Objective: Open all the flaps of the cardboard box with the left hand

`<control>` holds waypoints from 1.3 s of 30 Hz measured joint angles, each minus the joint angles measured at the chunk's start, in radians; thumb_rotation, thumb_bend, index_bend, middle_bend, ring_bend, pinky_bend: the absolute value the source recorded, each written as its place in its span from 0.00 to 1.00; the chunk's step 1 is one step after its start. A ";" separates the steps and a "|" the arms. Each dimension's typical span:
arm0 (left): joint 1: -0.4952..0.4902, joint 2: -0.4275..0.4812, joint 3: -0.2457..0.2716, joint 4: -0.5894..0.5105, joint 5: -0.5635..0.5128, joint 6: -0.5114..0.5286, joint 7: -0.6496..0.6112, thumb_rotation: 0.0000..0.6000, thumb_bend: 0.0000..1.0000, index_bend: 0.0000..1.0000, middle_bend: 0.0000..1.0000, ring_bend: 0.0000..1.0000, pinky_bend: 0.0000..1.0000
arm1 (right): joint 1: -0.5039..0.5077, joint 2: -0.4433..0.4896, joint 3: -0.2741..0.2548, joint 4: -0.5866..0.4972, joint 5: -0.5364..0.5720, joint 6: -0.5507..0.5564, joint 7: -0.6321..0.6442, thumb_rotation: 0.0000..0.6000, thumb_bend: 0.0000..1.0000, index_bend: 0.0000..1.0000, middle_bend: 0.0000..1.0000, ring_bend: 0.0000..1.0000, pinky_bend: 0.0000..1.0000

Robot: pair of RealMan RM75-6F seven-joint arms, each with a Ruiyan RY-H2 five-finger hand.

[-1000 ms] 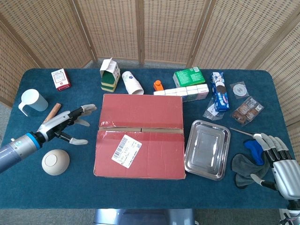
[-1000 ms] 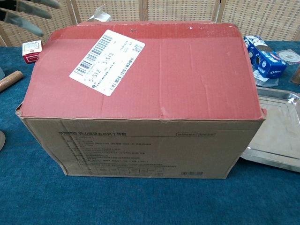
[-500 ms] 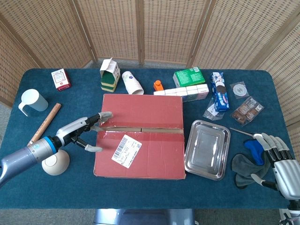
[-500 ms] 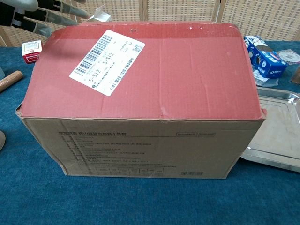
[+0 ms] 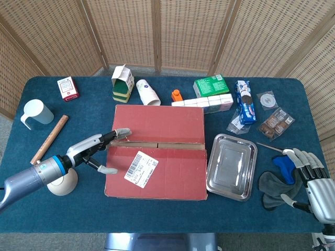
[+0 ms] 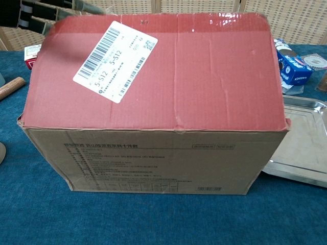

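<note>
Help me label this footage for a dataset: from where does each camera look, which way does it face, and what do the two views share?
Head view: high above the near table edge, looking down on the cardboard box; both arms show, left hand at the seam, right hand apart.
Chest view: low, facing the box's front wall; only the left hand shows, top left.
Shared: box, shipping label, steel tray, left hand.

White shipping label (image 6: 113,62) at ten o'clock on the cardboard box (image 6: 168,107) reads "S-S12"; blue biscuit pack (image 6: 293,64) reads "OREO"
</note>
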 measured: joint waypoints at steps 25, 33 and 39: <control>-0.004 0.042 0.053 -0.092 0.234 0.313 -0.148 1.00 0.29 0.03 0.00 0.05 0.37 | 0.001 0.008 -0.005 -0.004 0.001 -0.012 0.002 1.00 0.03 0.00 0.00 0.00 0.00; -0.007 0.031 0.097 -0.078 0.290 0.393 -0.209 1.00 0.29 0.03 0.00 0.09 0.52 | 0.004 0.006 -0.006 -0.006 0.003 -0.021 -0.009 1.00 0.03 0.00 0.00 0.00 0.00; -0.003 -0.014 0.123 -0.064 0.302 0.411 -0.215 1.00 0.33 0.03 0.00 0.11 0.54 | 0.005 0.004 -0.007 -0.009 0.003 -0.026 -0.021 1.00 0.03 0.00 0.00 0.00 0.00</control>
